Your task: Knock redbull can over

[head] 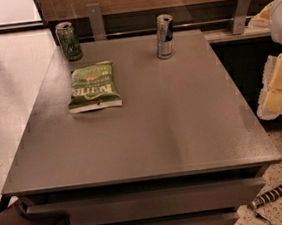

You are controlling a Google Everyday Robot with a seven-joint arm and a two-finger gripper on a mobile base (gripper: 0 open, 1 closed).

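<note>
The redbull can (164,36), slim and silver with dark blue panels, stands upright near the back edge of the grey table (149,144), right of the middle. My gripper (276,99) is at the right edge of the view, on the end of the white and yellowish arm. It hangs beyond the table's right side, well apart from the can and lower right of it. It holds nothing that I can see.
A dark green can (68,40) stands upright at the back left corner. A green chip bag (93,87) lies flat left of the middle. A wall rail with metal brackets (240,8) runs behind the table. A striped object (275,194) lies on the floor at lower right.
</note>
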